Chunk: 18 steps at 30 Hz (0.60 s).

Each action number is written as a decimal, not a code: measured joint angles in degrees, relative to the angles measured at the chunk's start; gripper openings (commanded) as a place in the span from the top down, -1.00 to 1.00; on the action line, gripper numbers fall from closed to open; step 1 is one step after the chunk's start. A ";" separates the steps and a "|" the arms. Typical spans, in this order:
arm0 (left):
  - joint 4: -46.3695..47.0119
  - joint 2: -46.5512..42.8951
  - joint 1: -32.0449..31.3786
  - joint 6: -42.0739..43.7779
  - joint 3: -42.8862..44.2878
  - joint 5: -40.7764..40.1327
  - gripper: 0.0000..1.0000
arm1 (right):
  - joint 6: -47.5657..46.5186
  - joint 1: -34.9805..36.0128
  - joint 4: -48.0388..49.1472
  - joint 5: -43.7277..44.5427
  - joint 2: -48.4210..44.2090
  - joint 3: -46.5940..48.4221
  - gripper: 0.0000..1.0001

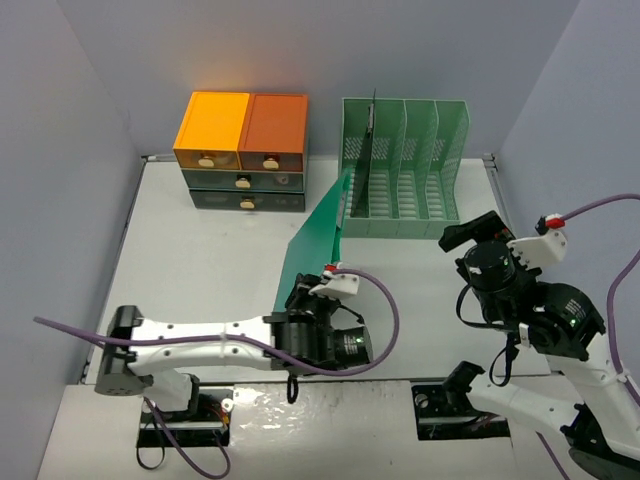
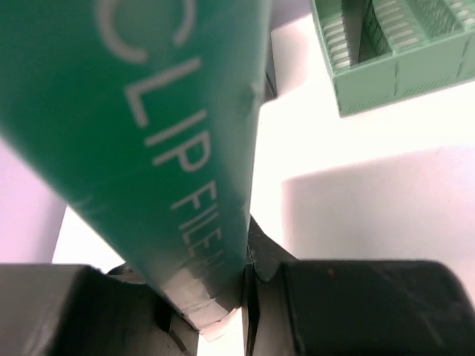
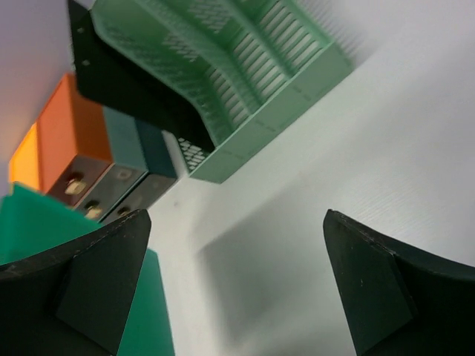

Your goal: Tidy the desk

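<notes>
On the white desk [image 1: 200,260], my left gripper [image 1: 300,298] is shut on the lower edge of a green clip file folder [image 1: 315,235]. The folder slants up from the jaws toward the left end of the light green file rack [image 1: 400,165]. In the left wrist view the folder [image 2: 148,111] shows white "CLIP FILE" lettering and is pinched in the left gripper [image 2: 223,293]. My right gripper [image 1: 472,235] hovers in front of the rack's right end. It is open, and in the right wrist view nothing lies inside the right gripper [image 3: 237,274].
A dark file [image 1: 372,135] stands in the rack's leftmost slot. A drawer unit [image 1: 240,150] with orange tops sits at the back left, against the wall. Grey-lilac walls close in the desk on three sides.
</notes>
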 measured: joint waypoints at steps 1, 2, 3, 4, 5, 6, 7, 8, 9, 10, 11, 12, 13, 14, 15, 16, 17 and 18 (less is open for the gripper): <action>5.30 -2.45 0.04 4.58 -1.00 0.66 1.00 | 1.27 0.00 -1.87 1.32 0.33 -0.03 -0.99; 10.69 -4.89 0.09 9.11 -2.05 1.35 1.00 | 2.53 0.00 -3.76 2.60 0.66 -0.07 -1.00; 15.54 -6.91 0.35 13.61 -2.62 2.49 1.00 | 3.74 0.00 -5.43 3.75 0.97 -0.21 -1.00; 20.21 -8.17 1.03 18.63 -2.31 4.68 1.00 | 5.07 -0.07 -6.94 4.66 1.19 -0.89 -1.00; 25.60 -8.61 2.17 24.88 -1.02 8.28 1.00 | 6.77 -0.29 -8.54 5.32 1.25 -2.56 -1.00; 26.76 -8.62 2.43 26.21 -0.68 9.08 1.00 | 7.10 -0.34 -8.86 5.44 1.26 -2.90 -1.00; 27.34 -8.36 2.61 26.92 -0.25 9.61 1.00 | 7.28 -0.40 -9.01 5.41 1.26 -3.16 -1.00; 29.14 -7.26 3.29 29.24 1.46 11.51 1.00 | 8.07 -0.71 -9.53 5.27 1.26 -4.34 -1.00; 30.81 -6.09 3.97 31.40 3.20 13.38 1.00 | 8.83 -0.99 -10.01 5.09 1.26 -5.47 -1.00; 31.88 -4.65 4.67 32.80 5.13 15.16 1.00 | 9.50 -1.12 -10.28 4.70 1.28 -6.40 -1.00; 32.94 -3.20 5.36 34.19 7.06 16.94 1.00 | 10.16 -1.26 -10.56 4.32 1.30 -7.33 -1.00; 33.56 -1.90 6.13 35.09 8.75 18.96 1.00 | 10.37 -1.35 -10.43 3.88 1.30 -8.28 -1.00; 33.89 -0.69 6.93 35.67 10.28 21.14 1.00 | 10.28 -1.41 -10.05 3.39 1.28 -9.25 -1.00; 33.99 0.55 7.63 35.93 11.86 23.01 1.00 | 10.15 -1.47 -9.73 2.80 1.30 -10.11 -1.00; 34.05 1.80 8.34 36.14 13.48 24.86 1.00 | 10.01 -1.53 -9.42 2.18 1.32 -10.94 -1.00; 33.91 3.13 9.11 36.26 15.30 26.71 1.00 | 9.87 -1.53 -9.19 1.52 1.33 -11.55 -1.00; 33.98 4.21 9.72 36.33 16.78 28.05 1.00 | 9.86 -1.54 -9.05 1.02 1.36 -11.94 -1.00; 34.06 5.30 10.32 36.40 18.26 29.40 1.00 | 9.85 -1.54 -8.92 0.52 1.38 -12.32 -1.00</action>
